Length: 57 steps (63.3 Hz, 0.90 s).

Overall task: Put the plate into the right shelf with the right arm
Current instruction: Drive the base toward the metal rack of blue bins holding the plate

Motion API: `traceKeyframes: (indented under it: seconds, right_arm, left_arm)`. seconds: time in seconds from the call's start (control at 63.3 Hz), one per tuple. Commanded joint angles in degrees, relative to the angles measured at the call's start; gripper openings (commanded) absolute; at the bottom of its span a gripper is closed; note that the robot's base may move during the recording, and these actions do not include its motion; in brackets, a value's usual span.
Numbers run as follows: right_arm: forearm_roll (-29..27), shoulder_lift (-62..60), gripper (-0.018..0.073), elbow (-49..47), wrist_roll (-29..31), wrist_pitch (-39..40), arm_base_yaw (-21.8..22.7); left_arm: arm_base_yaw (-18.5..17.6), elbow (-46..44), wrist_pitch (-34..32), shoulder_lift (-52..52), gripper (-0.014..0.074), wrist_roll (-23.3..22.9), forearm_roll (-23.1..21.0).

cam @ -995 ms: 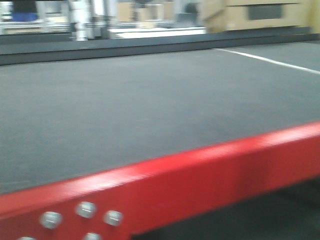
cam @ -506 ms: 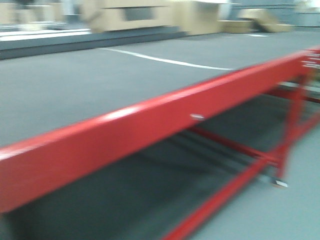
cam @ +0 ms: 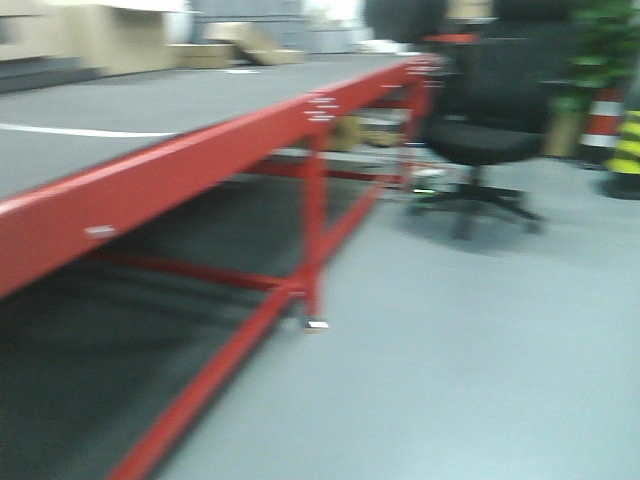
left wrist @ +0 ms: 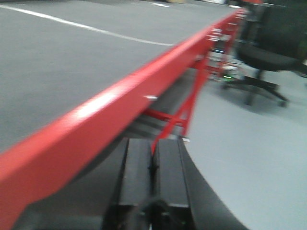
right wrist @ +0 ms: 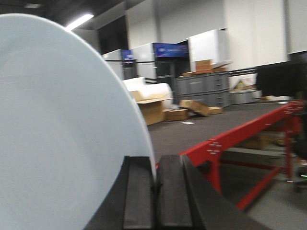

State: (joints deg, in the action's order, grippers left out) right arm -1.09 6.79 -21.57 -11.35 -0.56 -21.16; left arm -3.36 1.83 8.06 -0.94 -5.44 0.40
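The white plate (right wrist: 62, 134) fills the left of the right wrist view, held on edge. My right gripper (right wrist: 154, 165) is shut on the plate's rim, its black fingers (right wrist: 138, 191) pressed to both sides. My left gripper (left wrist: 153, 153) is shut and empty, held beside the red table frame (left wrist: 96, 120). The stainless-steel right shelf is out of view in every frame. Neither gripper shows in the front view.
A long grey-topped table with a red frame (cam: 200, 150) runs along the left. A black office chair (cam: 485, 130) stands ahead right, with a striped barrier (cam: 625, 140) and plant beyond. Grey floor (cam: 450, 350) lies to the right. Cardboard boxes (right wrist: 192, 106) and cabinets stand far off.
The front view has swung to the right: the table top has slid left but is still in frame, and the floor and office chair have come into sight.
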Motion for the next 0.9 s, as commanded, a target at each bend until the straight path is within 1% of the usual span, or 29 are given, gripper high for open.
traceKeyframes:
  seconds: [0.0, 0.885]
  right_arm:
    - [0.4, 0.9, 0.0054, -1.7, 0.3, 5.7, 0.2]
    - [0.4, 0.9, 0.0054, -1.7, 0.3, 5.9, 0.2]
  left_arm:
    - [-0.1, 0.5, -5.2, -0.4, -0.0047, -0.3, 0.0]
    - [-0.1, 0.5, -5.2, -0.4, -0.0047, -0.3, 0.0]
